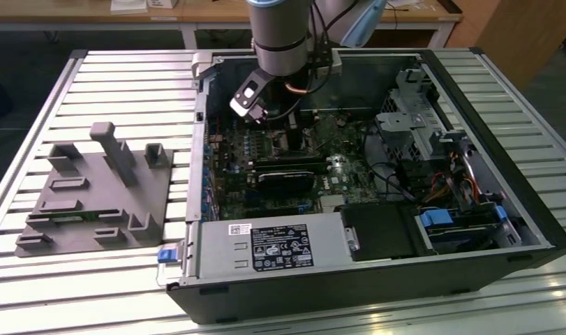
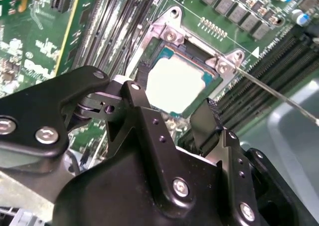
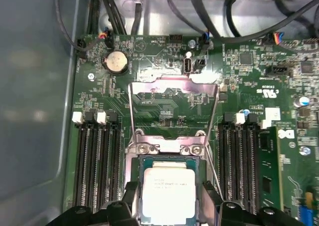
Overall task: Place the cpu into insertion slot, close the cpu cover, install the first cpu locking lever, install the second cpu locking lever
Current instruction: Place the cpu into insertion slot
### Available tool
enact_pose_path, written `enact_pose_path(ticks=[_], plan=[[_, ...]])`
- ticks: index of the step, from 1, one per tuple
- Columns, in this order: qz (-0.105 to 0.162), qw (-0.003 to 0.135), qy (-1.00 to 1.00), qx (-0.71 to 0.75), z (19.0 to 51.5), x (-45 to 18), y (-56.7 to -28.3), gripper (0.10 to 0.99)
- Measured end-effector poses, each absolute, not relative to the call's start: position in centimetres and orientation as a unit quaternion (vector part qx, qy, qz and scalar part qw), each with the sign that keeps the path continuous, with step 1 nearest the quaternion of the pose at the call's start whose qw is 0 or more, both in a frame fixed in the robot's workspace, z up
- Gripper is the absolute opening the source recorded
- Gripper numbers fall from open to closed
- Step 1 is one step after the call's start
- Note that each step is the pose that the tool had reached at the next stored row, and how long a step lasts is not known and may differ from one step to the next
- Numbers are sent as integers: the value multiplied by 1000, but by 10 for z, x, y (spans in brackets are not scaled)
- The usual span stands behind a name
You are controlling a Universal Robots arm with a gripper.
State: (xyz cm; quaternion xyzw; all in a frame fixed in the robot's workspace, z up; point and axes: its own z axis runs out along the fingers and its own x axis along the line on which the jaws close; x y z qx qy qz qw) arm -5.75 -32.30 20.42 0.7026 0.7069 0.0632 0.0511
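The cpu (image 3: 168, 192) (image 2: 175, 84), a pale square chip on a green edge, lies flat inside the insertion slot (image 3: 169, 148) (image 2: 172, 34) of the green motherboard. My gripper (image 3: 169, 202) (image 2: 172, 94) (image 1: 283, 129) hangs right over it. Its black fingers (image 3: 130, 201) stand open at two opposite edges of the chip, not touching it. The cpu cover (image 3: 172, 84), a silvery frame plate, stands tipped back beyond the socket. Two thin wire locking levers (image 3: 130, 116) (image 2: 269, 89) stick up beside the socket, unlatched.
Long black memory slots (image 3: 97, 161) (image 3: 241, 161) flank the socket on both sides. A black card (image 1: 285, 176), the power supply (image 1: 273, 246) and a drive cage (image 1: 413, 118) crowd the open case. A grey fixture (image 1: 96, 195) lies on the slatted table at the exterior view's left.
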Motion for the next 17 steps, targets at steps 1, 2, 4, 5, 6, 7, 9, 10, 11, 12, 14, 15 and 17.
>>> enact_pose_path(ticks=[1, 2, 4, 5, 6, 7, 9, 10, 11, 12, 14, 15, 17], plan=[[63, 51, 707, 703, 207, -58, -323, 612], [63, 51, 707, 703, 209, -57, -323, 612], [63, 51, 707, 703, 214, -57, -323, 612], [63, 51, 707, 703, 216, -57, -323, 612], [64, 51, 707, 703, 218, -57, -323, 612], [64, 51, 707, 703, 219, -57, -323, 612], [64, 51, 707, 703, 219, -57, -323, 612], [64, 51, 707, 703, 219, -57, -323, 612], [64, 51, 707, 703, 219, -57, -323, 612], [64, 51, 707, 703, 219, -57, -323, 612], [60, 48, 707, 703, 219, -57, -323, 612], [58, 46, 707, 703, 219, -56, -323, 612], [51, 39, 708, 704, 219, -53, -323, 612]])
